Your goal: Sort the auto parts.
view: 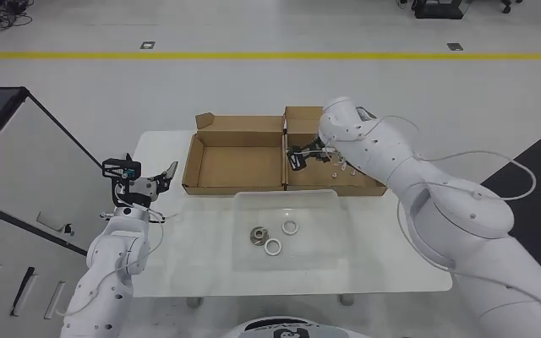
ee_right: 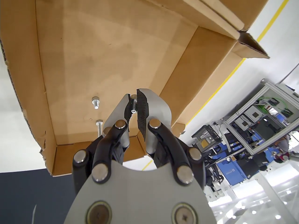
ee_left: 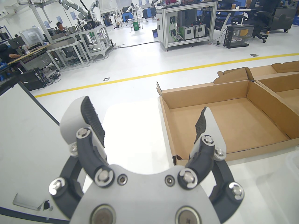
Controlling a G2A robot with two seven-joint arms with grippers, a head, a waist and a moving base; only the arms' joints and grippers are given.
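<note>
Right claw (ee_right: 135, 100) pinches bolt (ee_right: 133, 106) above right box (ee_right: 93, 47); release low, beside the 2 bolts (ee_right: 96, 102). Left claw (ee_left: 145, 104) wide open, empty.

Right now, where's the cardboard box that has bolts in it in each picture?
Top view: the bolt box sits at the far side of the table, right of the empty box.
Left wrist view: the bolt box lies just beyond the empty box.
Right wrist view: the bolt box's floor is behind the right end effector, shut on a bolt.
Shared landmark: the yellow floor line.
</note>
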